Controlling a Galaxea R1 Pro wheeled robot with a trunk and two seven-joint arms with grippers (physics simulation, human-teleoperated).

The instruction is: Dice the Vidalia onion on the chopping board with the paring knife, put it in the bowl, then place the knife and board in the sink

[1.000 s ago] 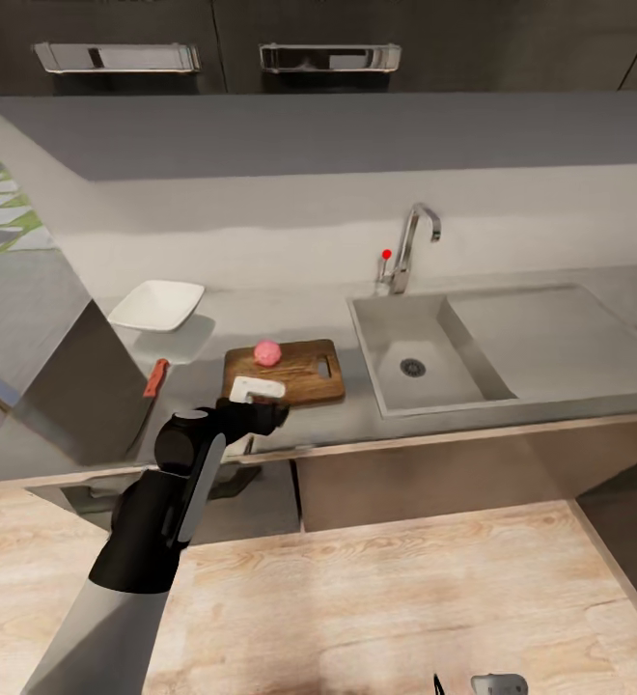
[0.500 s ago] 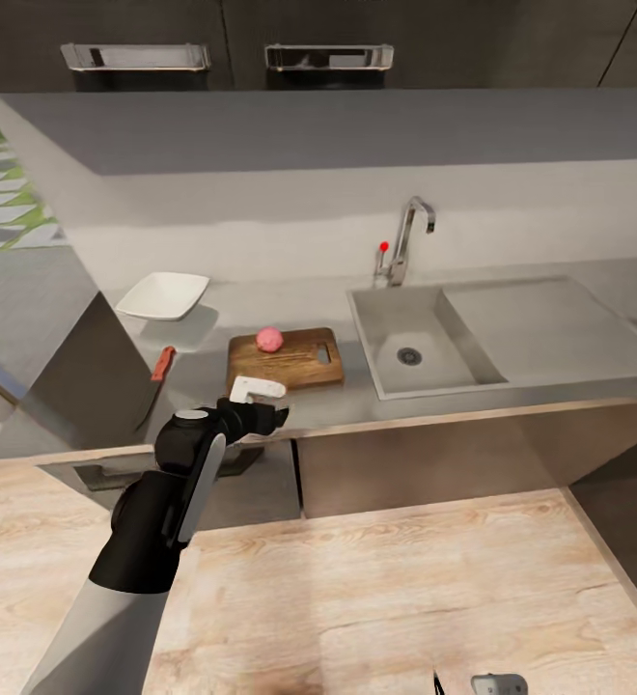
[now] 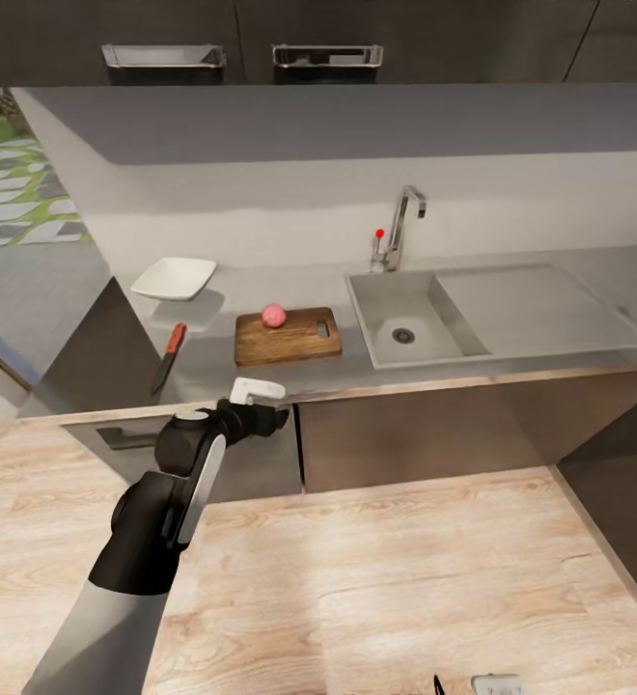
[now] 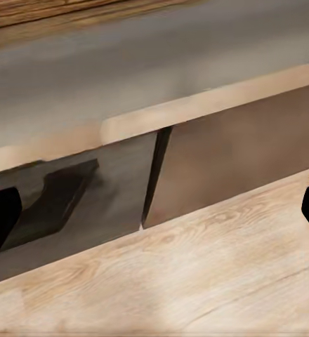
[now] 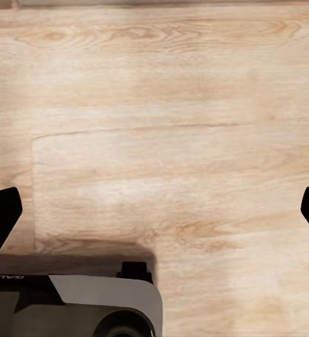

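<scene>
On the countertop (image 3: pixel 512 372), the sink (image 3: pixel 425 301) basin holds nothing but its round drain, and the white bowl (image 3: pixel 175 279) toward the left looks empty too. Between them lies the chopping board (image 3: pixel 290 340), with the Vidalia onion (image 3: pixel 274 315) resting whole on its left part. The paring knife (image 3: pixel 169 353) lies on the steel left of the board, below the bowl. Both grippers have their fingers spread wide: the left gripper (image 4: pixel 154 210) faces the cabinet fronts, the right gripper (image 5: pixel 154 210) the wooden floor (image 5: pixel 168 140).
</scene>
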